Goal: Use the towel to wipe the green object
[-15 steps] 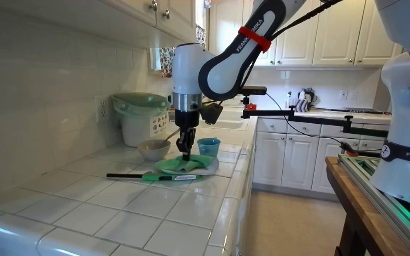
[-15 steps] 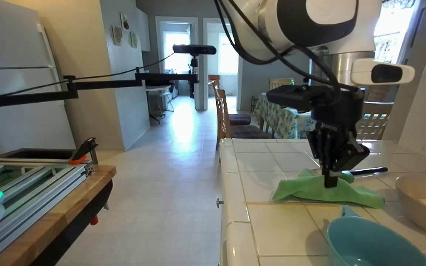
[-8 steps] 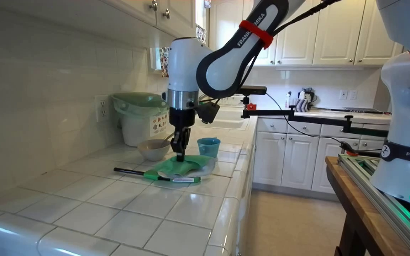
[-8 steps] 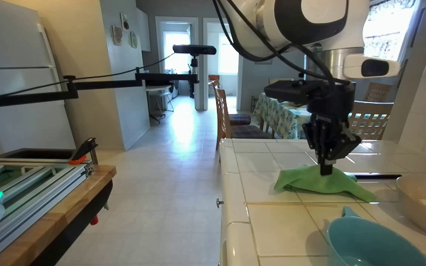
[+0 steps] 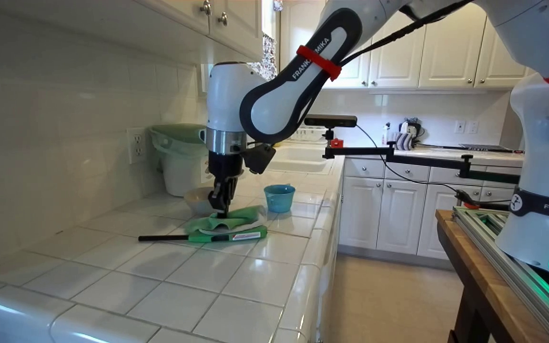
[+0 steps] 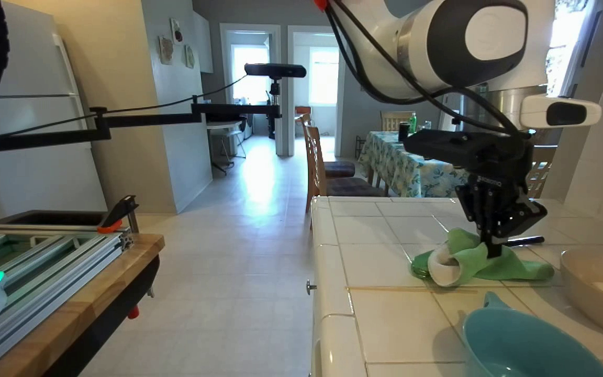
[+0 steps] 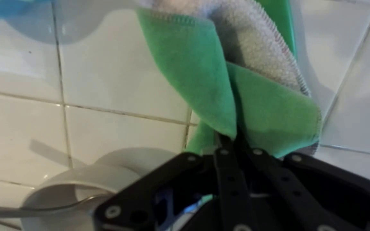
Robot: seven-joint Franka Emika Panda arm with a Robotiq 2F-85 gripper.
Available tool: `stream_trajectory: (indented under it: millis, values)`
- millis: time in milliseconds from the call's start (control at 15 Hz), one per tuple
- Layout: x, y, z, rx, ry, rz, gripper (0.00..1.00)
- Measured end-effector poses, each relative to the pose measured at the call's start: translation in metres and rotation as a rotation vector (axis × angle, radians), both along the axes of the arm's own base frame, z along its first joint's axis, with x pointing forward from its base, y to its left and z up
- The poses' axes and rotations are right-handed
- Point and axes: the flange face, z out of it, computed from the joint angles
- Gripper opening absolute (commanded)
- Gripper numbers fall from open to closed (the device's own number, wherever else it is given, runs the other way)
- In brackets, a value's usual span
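Observation:
A green towel with a pale underside lies bunched on the tiled counter; it shows in both exterior views (image 5: 246,216) (image 6: 521,268) and in the wrist view (image 7: 191,57). My gripper (image 5: 222,215) points down and is shut on the towel, pressing it low near the tiles; it also shows in an exterior view (image 6: 491,252) and the wrist view (image 7: 231,139). The green object is a lighter with a long black barrel (image 5: 227,237), lying beside and partly under the towel. Its green end shows in an exterior view (image 6: 421,265) and the wrist view (image 7: 281,22).
A blue cup (image 5: 279,198) stands near the towel on the counter (image 5: 169,271). A beige bowl (image 6: 602,293) with a spoon, seen in the wrist view (image 7: 85,179), sits close to my gripper. A white bin (image 5: 181,166) stands by the wall. The counter edge (image 5: 303,281) is nearby.
My gripper and the towel have moved away from the blue cup along the lighter, toward its barrel. The towel has folded over, showing its pale side. The lighter has turned slightly.

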Motion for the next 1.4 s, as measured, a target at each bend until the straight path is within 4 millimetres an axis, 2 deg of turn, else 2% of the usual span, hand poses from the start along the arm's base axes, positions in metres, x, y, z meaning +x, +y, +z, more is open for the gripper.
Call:
stream_trajectory:
  millis: [267,533,800,933,1067,1400]
  values:
    - [0.009,0.003,-0.014,0.001,0.004,0.002,0.01]
    - [0.007,0.012,-0.014,0.002,0.017,0.013,0.01]
    - [0.001,-0.004,-0.008,-0.014,0.029,-0.007,0.01]
    - [-0.004,-0.009,0.005,-0.015,0.022,-0.013,0.01]
    - [-0.007,-0.003,0.023,-0.006,-0.006,-0.004,0.01]
    - [-0.018,0.046,0.084,0.048,-0.105,0.070,0.01]
